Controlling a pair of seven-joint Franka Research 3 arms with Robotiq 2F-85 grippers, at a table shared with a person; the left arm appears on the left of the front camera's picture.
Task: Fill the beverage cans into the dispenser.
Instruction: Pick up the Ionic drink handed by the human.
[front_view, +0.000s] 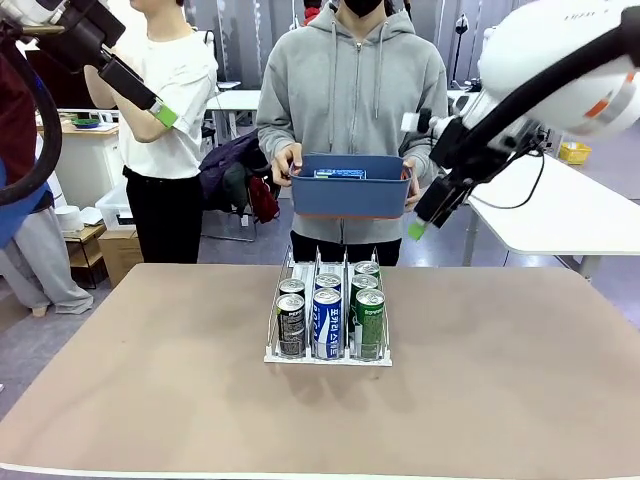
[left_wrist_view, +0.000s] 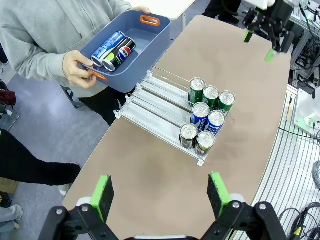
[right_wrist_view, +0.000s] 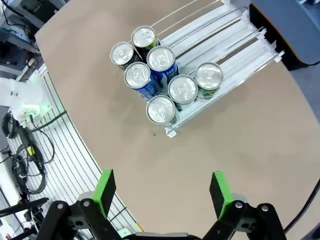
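Both wide open and empty, the left gripper (left_wrist_view: 160, 180) and right gripper (right_wrist_view: 162, 177) hang high above the table (front_view: 520, 380). The dispenser (front_view: 330, 361) sits mid-frame, seven beverage cans (front_view: 327, 318) crowding its near end, bare surface all round.

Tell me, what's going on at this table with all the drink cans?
A person stands at the far side holding a blue bin with two cans lying in it. On the table, a white wire rack holds seven upright cans at the end nearer the robot: three green, two blue, two dark. The left gripper and the right gripper both hang open above the table, holding nothing.
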